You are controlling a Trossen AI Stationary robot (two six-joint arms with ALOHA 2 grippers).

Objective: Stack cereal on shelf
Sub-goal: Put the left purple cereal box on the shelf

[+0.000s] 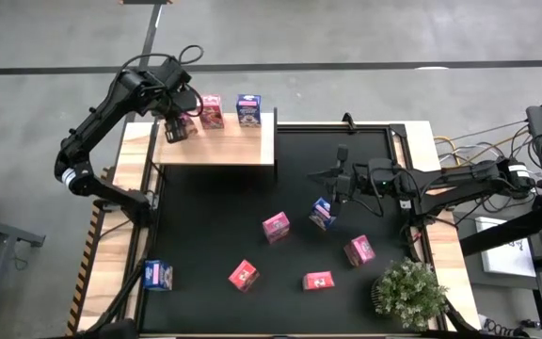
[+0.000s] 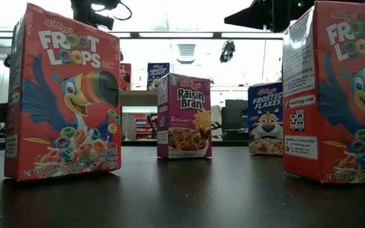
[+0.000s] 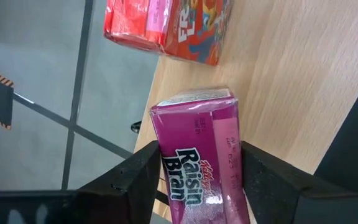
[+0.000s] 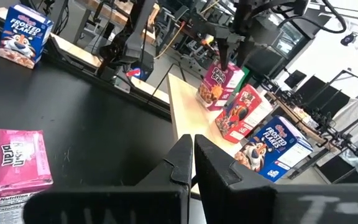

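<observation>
left gripper up at the far left end of the shelf, fingers clamped on either side of a magenta raisin bran box, held over the pale planks near the shelf's outer edge. just beside it along the shelf, a red froot loops box standing upright, and past that, farther from the gripper, a blue frosted flakes box, also upright; all three in a row along the back of the shelf. right gripper out over the black mat, well apart from the shelf, fingers pressed together with nothing between them in the right wrist view. just beneath and beside it, a tilted blue box; a little farther toward the left arm's side, a pink box; nearer the front edge, more pink boxes scattered apart from one another. far from both grippers, at the front left corner, another blue box standing on the black mat, inside the wooden border. small green plant at the front right corner, clear of the boxes. in the low view, two froot loops boxes close up and upright, with a raisin bran and a frosted flakes standing behind them on the mat.
</observation>
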